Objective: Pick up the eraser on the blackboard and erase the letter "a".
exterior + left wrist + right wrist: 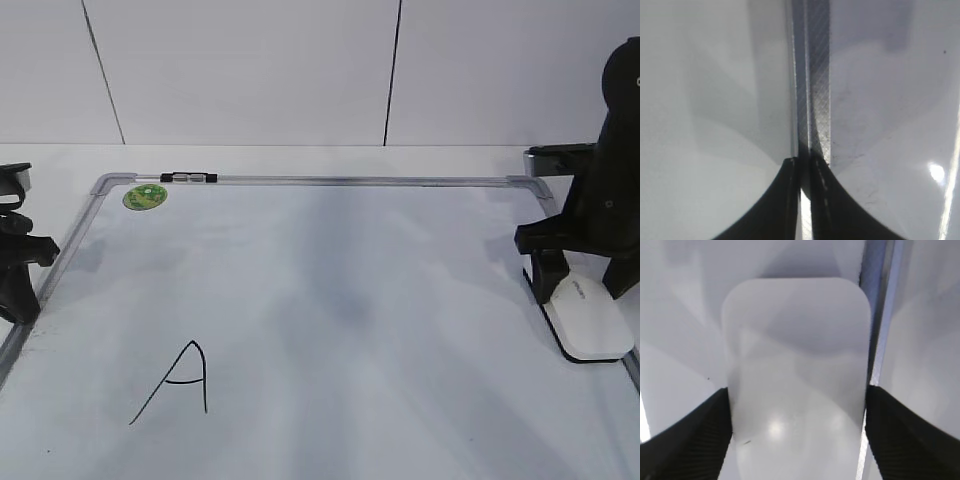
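A large whiteboard [330, 300] with a silver metal frame and grey rounded corners lies flat on the white tabletop [300, 158], covering most of it from the far edge toward the near edge. A round green sticker [144, 196] sits in the board's far left corner, and just beside it a small black-and-white marker clip [189, 179] rests on the far rail of the frame. Toward the near left part of the board a large angular capital "A" [178, 383] is drawn in thin black marker; no lowercase "a" can be made out on the visible surface. The eraser [590, 318], a white rounded oblong with a black underside and small grey lettering on top, lies on the board at the right edge of the tabletop, just inside the right rail of the frame. The right gripper [585, 275] stands over the eraser's far end, its black jaws spread wide to either side of the block; in the right wrist view the eraser [797, 380] fills the gap and the two dark fingers [690, 440] sit at its flanks, seemingly touching its sides, though whether they press on it I cannot tell. The left gripper [18, 285] rests at the left edge of the tabletop beside the board's left rail; the left wrist view shows its jaws [805, 200] drawn close together with only a thin slit between them, holding nothing, poised directly above the frame rail [812, 75].
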Tool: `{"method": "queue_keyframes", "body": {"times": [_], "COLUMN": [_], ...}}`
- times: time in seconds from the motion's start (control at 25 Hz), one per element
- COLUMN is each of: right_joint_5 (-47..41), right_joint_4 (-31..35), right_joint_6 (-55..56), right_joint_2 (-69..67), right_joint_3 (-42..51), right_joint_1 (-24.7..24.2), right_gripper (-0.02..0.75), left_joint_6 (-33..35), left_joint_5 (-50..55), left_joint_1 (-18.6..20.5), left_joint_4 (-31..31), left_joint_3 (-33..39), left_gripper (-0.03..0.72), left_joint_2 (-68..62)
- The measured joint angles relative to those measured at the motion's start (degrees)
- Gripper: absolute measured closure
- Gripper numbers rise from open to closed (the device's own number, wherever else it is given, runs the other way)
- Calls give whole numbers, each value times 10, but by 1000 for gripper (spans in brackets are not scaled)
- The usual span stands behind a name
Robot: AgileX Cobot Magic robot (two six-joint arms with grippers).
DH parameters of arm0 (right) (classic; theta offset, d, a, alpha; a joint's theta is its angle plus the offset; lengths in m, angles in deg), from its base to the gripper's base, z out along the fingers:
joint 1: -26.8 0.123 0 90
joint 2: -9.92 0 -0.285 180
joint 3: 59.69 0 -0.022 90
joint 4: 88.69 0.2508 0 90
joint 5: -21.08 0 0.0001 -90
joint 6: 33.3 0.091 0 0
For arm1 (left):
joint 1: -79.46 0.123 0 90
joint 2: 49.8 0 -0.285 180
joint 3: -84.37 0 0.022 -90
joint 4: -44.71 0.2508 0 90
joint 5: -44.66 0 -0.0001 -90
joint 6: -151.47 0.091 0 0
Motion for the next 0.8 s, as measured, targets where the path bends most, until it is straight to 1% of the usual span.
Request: {"method": "queue_keyframes", "body": {"times": [0.12, 0.36, 0.56, 0.72, 0.8], "right_joint_5": [-10, -60, -97, -101, -105], "right_joint_4": [-6, -7, -6, 1, 7], "right_joint_6": [0, 0, -6, -17, -21], "right_joint_2": [0, 17, 68, 120, 149], "right_joint_3": [-8, -51, -54, -39, -31], "right_joint_1": [0, 0, 0, 0, 0], "right_gripper": [83, 83, 94, 104, 106], "left_joint_6": [0, 1, 1, 2, 5], "left_joint_5": [0, 0, 0, 0, 0], "left_joint_1": [0, 0, 0, 0, 0], "left_joint_4": [0, 0, 2, 3, 5], "left_joint_3": [0, 0, 0, 0, 0], "left_gripper": [659, 657, 653, 646, 630], "left_joint_2": [0, 0, 0, 0, 0]}}
